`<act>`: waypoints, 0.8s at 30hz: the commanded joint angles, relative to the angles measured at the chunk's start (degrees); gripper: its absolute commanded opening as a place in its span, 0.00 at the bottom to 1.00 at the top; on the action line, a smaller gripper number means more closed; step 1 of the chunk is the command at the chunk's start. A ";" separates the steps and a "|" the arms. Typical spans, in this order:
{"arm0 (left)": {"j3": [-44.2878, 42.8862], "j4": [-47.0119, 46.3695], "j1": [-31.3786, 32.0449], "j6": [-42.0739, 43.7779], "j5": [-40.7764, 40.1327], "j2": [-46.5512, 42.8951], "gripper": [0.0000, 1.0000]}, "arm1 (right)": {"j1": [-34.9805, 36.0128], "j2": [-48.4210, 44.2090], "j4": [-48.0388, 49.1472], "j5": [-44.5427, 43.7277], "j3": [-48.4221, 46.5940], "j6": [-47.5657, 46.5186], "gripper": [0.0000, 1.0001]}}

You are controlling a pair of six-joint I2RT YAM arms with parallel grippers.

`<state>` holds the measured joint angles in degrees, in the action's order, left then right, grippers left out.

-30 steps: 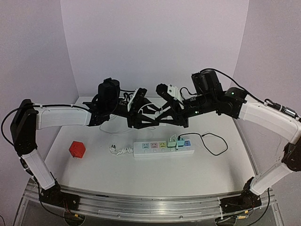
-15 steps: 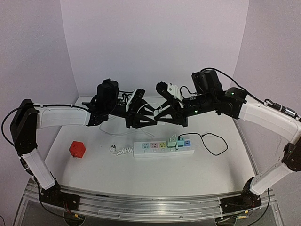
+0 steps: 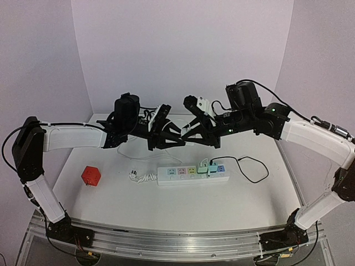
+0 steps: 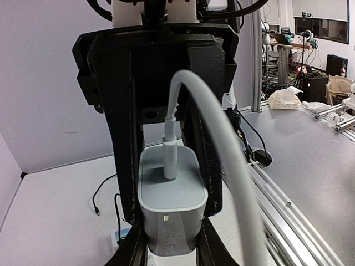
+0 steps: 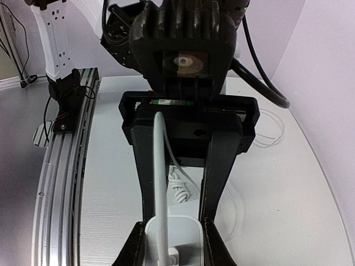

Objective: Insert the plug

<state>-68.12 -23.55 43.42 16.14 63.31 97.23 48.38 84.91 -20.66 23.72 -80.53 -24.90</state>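
A white plug adapter [image 4: 169, 194] with a white cable [image 4: 222, 144] hangs in mid-air between both grippers, above the table's back middle. My left gripper [image 4: 169, 244] is shut on its lower sides. My right gripper [image 5: 173, 244] comes from the opposite side and is shut on the same adapter [image 5: 186, 235]; its black fingers [image 4: 125, 166] flank the adapter in the left wrist view. In the top view the two grippers meet tip to tip, left [image 3: 173, 134] and right [image 3: 191, 133], and partly hide the adapter. The white power strip [image 3: 191, 174] lies on the table below them.
A green plug [image 3: 203, 167] and a blue plug [image 3: 216, 168] with a black cable [image 3: 252, 166] sit in the strip's right sockets. A bundled white cord [image 3: 141, 177] lies at the strip's left end. A red cube [image 3: 90, 175] stands at the left.
Both grippers, joined around the adapter, have hardly moved. Nothing on the table has moved.
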 commanded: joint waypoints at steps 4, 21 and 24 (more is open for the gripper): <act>-0.80 -5.47 0.44 -4.04 -0.48 -0.25 0.00 | 0.59 2.02 2.34 0.90 -0.93 1.03 0.00; 1.44 -2.86 -0.48 -3.29 -4.57 -0.62 0.00 | 0.50 1.44 2.21 -3.59 -0.48 4.36 0.67; 1.85 -1.19 -1.21 -1.39 -5.36 -0.33 0.00 | 0.54 0.16 0.34 -6.23 -0.75 4.26 0.78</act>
<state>-66.84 -25.03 42.92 11.72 59.31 97.60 48.58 86.89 -19.15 20.60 -80.58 -21.46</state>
